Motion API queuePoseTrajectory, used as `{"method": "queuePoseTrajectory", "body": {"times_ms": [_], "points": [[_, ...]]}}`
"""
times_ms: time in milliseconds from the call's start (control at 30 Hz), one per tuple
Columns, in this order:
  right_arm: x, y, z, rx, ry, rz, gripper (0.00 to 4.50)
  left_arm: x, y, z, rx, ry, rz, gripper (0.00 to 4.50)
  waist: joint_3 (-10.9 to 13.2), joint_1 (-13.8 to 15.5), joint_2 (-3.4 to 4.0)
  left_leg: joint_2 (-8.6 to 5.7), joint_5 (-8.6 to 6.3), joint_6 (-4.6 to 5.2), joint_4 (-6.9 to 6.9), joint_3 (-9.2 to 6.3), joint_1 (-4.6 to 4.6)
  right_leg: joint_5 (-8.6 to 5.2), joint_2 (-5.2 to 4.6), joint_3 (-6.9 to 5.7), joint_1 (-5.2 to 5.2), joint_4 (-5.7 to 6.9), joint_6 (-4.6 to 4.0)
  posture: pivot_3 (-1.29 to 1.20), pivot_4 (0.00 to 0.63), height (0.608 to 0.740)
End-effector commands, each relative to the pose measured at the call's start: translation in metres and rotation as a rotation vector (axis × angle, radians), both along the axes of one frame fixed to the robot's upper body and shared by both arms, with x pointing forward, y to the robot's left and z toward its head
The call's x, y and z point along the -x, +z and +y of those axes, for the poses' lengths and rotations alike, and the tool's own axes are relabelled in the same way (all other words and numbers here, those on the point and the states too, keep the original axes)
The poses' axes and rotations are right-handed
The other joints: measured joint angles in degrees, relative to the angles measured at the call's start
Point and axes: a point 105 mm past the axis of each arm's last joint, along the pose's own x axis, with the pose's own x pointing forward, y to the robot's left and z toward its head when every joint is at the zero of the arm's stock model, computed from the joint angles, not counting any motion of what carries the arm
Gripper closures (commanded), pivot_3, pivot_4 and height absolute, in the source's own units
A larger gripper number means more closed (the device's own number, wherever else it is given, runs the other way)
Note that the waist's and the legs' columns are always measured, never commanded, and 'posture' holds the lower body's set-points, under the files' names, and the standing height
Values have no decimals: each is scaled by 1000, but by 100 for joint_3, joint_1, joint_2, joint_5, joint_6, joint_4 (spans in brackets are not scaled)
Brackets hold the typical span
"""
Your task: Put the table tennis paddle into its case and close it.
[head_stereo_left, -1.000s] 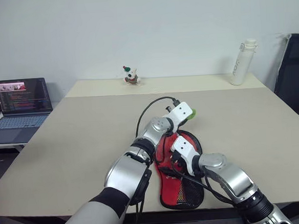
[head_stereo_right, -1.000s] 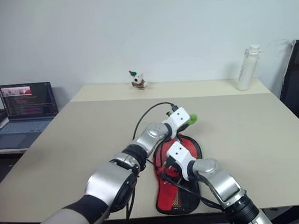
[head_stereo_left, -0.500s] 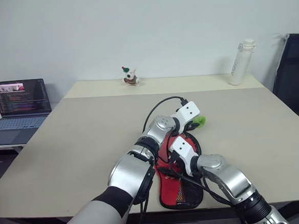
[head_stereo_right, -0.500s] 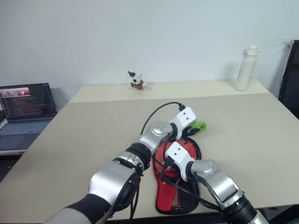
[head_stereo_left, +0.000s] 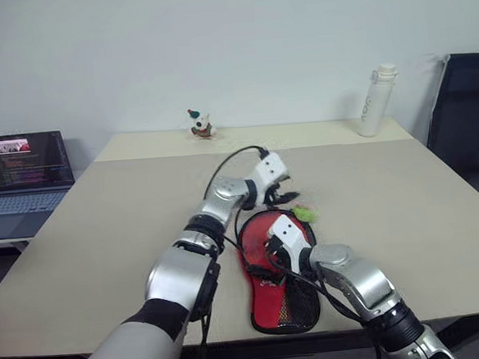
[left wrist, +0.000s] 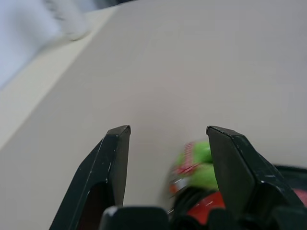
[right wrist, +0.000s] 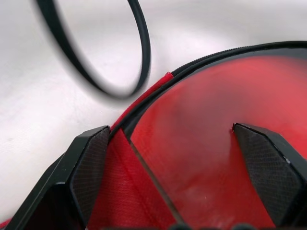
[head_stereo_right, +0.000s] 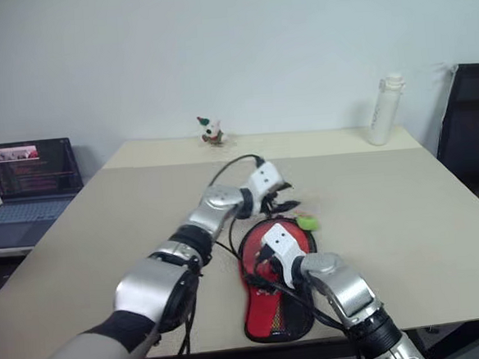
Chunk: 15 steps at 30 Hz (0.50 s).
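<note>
The case (head_stereo_left: 284, 298), red with black mesh, lies flat near the table's front edge with its round end pointing away from me. Its green ball charm (head_stereo_left: 304, 214) rests on the table at the far right rim of that round end. My left gripper (head_stereo_left: 285, 196) hovers open just behind and left of the charm; in the left wrist view the charm (left wrist: 196, 165) shows low between the fingers (left wrist: 112, 163), ungripped. My right gripper (head_stereo_left: 271, 250) is open over the round end, its fingers (right wrist: 88, 163) spread across the red face beside the black zipper edge (right wrist: 216, 55). The paddle is hidden.
A black cable (head_stereo_left: 228, 161) loops up from the left wrist. A white bottle (head_stereo_left: 375, 100) stands at the far right of the table (head_stereo_left: 127, 212), and a small toy figure (head_stereo_left: 197, 125) at the far edge. A laptop (head_stereo_left: 21, 166) is on the left and a black chair (head_stereo_left: 466, 122) on the right.
My left gripper has opened and let go of the green charm, then pulled up and to the left. The charm now lies on the table. The right gripper stays put; the camera has turned slightly.
</note>
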Motion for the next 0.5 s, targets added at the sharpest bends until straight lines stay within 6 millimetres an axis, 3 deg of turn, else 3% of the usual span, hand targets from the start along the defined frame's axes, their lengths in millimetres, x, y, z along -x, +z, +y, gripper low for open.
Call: {"method": "queuePoseTrajectory", "body": {"times_ms": [33,167,233,400,500], "points": [[11,-2,-9,-15,0,91,0,-3,28,23,97,19,-60,1759,2,10,1,0,0,0,0,-2,-7,1,0,0,-5,-2,-2,0,150,740],[16,31,-19,-91,-5,60,0,5,33,52,233,-6,-25,1759,10,29,2,0,12,-20,-2,-1,-23,-2,-3,-2,-16,-12,-2,0,150,740],[23,46,-25,-120,15,50,0,17,20,59,253,-60,16,1759,16,37,5,0,12,-21,-4,-1,-27,-3,-5,-3,-17,-17,-3,0,150,740],[34,73,-48,-133,54,28,0,55,-8,52,265,-185,132,1759,26,56,-2,0,12,-21,-6,-6,-28,-5,-11,0,-15,-19,-5,0,150,740],[27,84,-67,-122,27,9,0,68,-25,45,211,-218,185,1759,29,92,-2,-1,5,-10,-4,-10,-28,-4,-11,-2,-14,-15,-5,0,150,740]]}}
